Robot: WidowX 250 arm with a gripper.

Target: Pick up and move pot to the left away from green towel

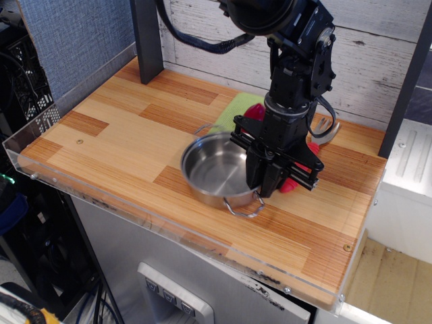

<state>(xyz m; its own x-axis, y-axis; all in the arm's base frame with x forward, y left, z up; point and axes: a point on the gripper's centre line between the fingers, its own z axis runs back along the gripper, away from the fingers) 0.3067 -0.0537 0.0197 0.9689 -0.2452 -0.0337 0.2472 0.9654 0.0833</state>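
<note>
The shiny steel pot sits near the middle of the wooden table, with one wire loop handle at its front. It looks slightly tilted and raised off the table. My black gripper comes down from above and is shut on the pot's right rim, one finger inside and one outside. The light green towel lies just behind the pot. The pot and my arm hide most of it.
A silver utensil lies behind my arm at the back right. A dark post stands at the back left. A clear plastic lip runs along the table's front and left edges. A white plank wall is behind.
</note>
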